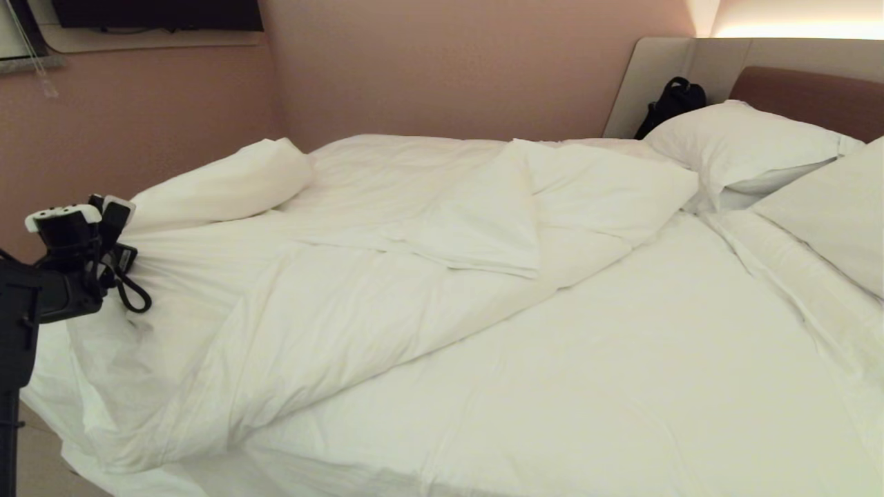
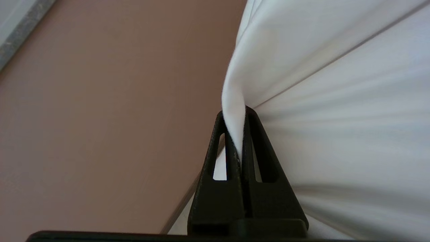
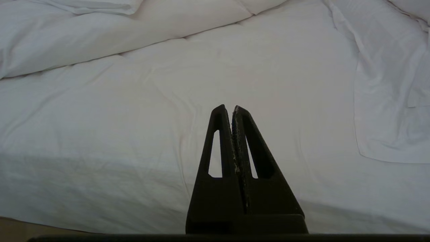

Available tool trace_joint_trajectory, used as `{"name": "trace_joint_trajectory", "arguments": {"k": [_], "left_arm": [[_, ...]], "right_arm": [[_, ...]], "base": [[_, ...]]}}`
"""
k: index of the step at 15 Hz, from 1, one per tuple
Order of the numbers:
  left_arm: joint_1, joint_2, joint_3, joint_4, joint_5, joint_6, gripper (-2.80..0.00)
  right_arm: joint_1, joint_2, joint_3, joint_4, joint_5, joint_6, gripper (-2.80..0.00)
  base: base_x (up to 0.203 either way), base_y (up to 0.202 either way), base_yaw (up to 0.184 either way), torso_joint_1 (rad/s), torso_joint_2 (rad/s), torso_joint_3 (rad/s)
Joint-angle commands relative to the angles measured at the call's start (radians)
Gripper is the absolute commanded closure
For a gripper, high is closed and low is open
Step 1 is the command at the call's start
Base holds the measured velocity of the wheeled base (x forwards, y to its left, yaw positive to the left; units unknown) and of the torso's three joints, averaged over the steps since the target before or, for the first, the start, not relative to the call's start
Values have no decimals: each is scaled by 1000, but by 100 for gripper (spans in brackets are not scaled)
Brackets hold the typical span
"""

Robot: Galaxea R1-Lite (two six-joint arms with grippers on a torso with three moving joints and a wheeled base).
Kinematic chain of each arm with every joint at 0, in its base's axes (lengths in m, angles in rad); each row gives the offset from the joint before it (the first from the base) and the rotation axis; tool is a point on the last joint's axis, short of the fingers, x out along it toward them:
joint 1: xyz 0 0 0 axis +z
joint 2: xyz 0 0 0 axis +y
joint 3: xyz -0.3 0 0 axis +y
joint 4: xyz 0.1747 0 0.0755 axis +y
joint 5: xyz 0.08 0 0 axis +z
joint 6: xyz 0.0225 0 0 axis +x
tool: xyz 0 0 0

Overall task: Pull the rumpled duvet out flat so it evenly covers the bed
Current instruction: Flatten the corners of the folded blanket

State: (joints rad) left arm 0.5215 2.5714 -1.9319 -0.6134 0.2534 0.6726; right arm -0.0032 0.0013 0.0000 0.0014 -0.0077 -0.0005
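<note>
The white duvet [image 1: 428, 290] lies rumpled on the bed, one corner folded back across its middle and a bulge near the far left wall. At the bed's left edge my left gripper [image 1: 117, 231] is shut on the duvet. In the left wrist view a pinch of white duvet [image 2: 336, 101] runs taut from between the closed fingers of the left gripper [image 2: 235, 114]. My right gripper [image 3: 229, 107] is shut on nothing and hangs over the flat sheet at the bed's near side [image 3: 168, 84]; it is outside the head view.
Two white pillows [image 1: 746, 145] [image 1: 836, 207] lie by the brown headboard [image 1: 808, 96] at the right. A black bag [image 1: 673, 103] leans on the beige panel behind them. A pink wall [image 1: 138, 124] runs close along the bed's far left side.
</note>
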Motion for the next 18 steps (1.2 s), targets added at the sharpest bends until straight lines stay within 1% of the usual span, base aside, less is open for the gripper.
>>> {"name": "trace_joint_trajectory", "arguments": {"k": [1, 5, 6, 7, 10, 11, 14, 16, 17, 18], "left_arm": [[2, 20, 1, -5, 4, 5, 0], [0, 33, 1, -5, 4, 7, 0], [-1, 38, -2, -6, 4, 11, -159], [-2, 43, -9, -11, 4, 15, -280], [-9, 36, -13, -27, -1, 2, -280], [-12, 24, -15, -28, -4, -26, -280], [-30, -60, -16, -12, -11, -195, -280], [-39, -136, -13, 22, -28, -330, -280], [-42, -179, -11, 65, -53, -408, -280], [-43, -223, -11, 138, -83, -489, -280]], "right_arm": [[0, 0, 0, 0, 0, -1, 0], [0, 0, 0, 0, 0, -1, 0], [0, 0, 0, 0, 0, -1, 0], [0, 0, 0, 0, 0, 0, 0], [0, 0, 0, 0, 0, -1, 0], [0, 0, 0, 0, 0, -1, 0], [0, 0, 0, 0, 0, -1, 0], [0, 0, 0, 0, 0, -1, 0], [0, 0, 0, 0, 0, -1, 0], [0, 0, 0, 0, 0, 0, 0]], "base": [[0, 0, 0, 0, 0, 0], [0, 0, 0, 0, 0, 0], [0, 0, 0, 0, 0, 0], [0, 0, 0, 0, 0, 0], [0, 0, 0, 0, 0, 0], [0, 0, 0, 0, 0, 0], [0, 0, 0, 0, 0, 0], [0, 0, 0, 0, 0, 0], [0, 0, 0, 0, 0, 0], [0, 0, 0, 0, 0, 0]]}}
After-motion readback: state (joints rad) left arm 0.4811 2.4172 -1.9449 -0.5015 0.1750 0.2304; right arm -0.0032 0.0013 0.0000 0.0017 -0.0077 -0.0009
